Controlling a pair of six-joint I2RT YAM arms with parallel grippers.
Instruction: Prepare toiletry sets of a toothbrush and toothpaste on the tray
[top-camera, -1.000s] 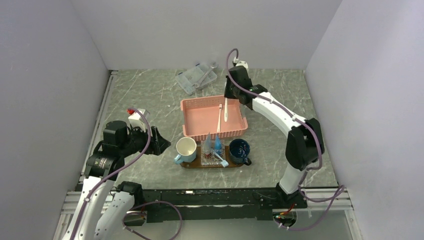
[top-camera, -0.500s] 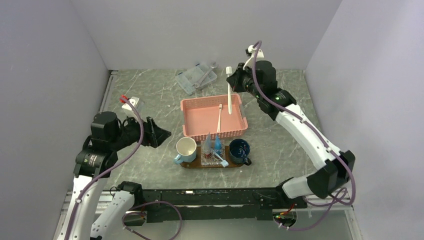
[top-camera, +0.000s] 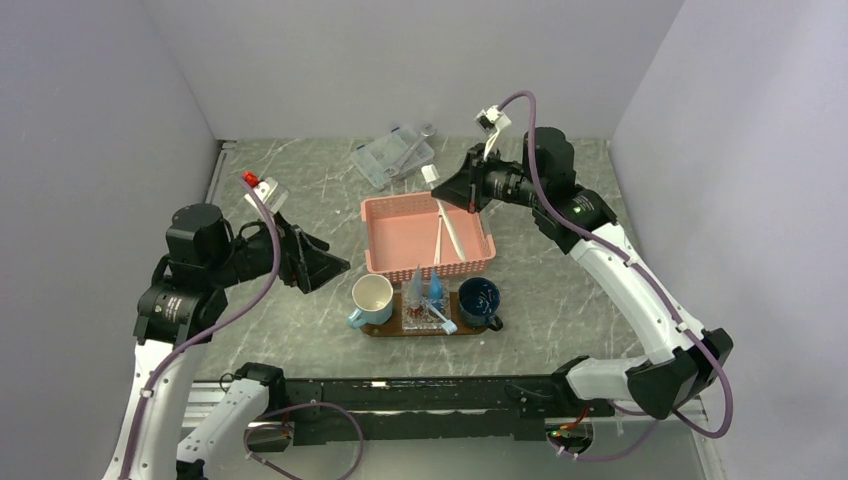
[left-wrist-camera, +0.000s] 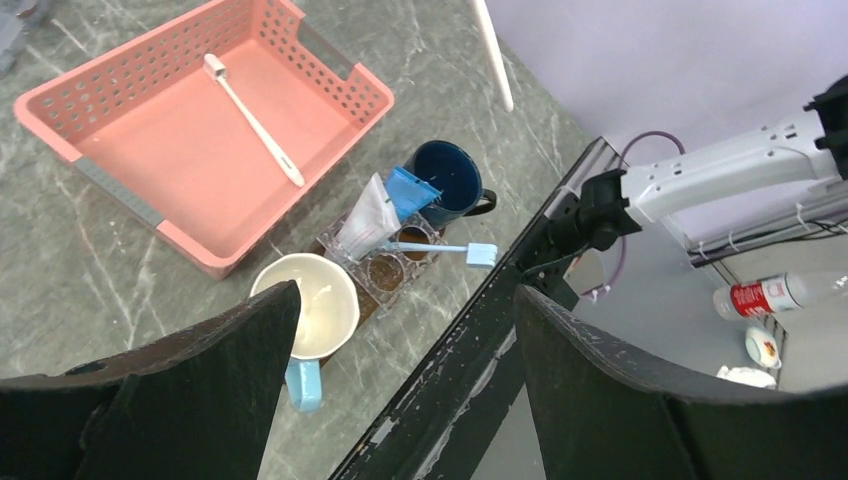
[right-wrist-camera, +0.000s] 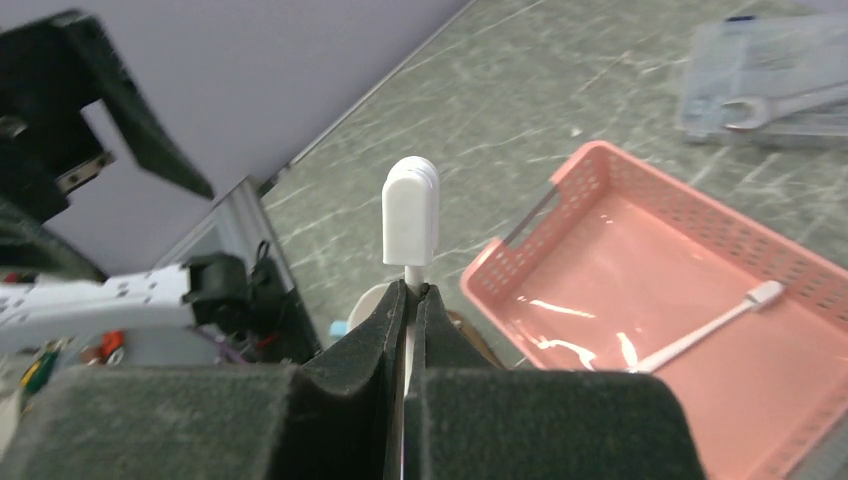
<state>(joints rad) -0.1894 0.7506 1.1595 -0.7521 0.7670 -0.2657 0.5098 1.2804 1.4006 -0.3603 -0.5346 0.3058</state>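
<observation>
- Pink basket (top-camera: 400, 232): under the right gripper's (right-wrist-camera: 408, 298) fingertips; one spare toothbrush (left-wrist-camera: 255, 120) lies flat inside, not yet picked
- Tray (top-camera: 470, 328): below and ahead of the left gripper's (left-wrist-camera: 405, 295) fingers, well short of the right gripper's tips
- Left gripper: fingers spread wide, nothing between them
- Right gripper: fingers pressed tight on the thin handle of a white toothbrush (right-wrist-camera: 410, 212), head poking past the tips, in the air over the basket
- Cream mug (top-camera: 372, 296) and dark blue mug (top-camera: 479, 299): on the tray ends
- Toothpaste (top-camera: 436, 291): both tubes upright between the mugs, looks placed
- Blue-headed toothbrush (left-wrist-camera: 440, 249): across a clear holder (left-wrist-camera: 385, 272) on the tray
- Judgement: roughly halfway; held brush needs delivering, basket brush may follow
</observation>
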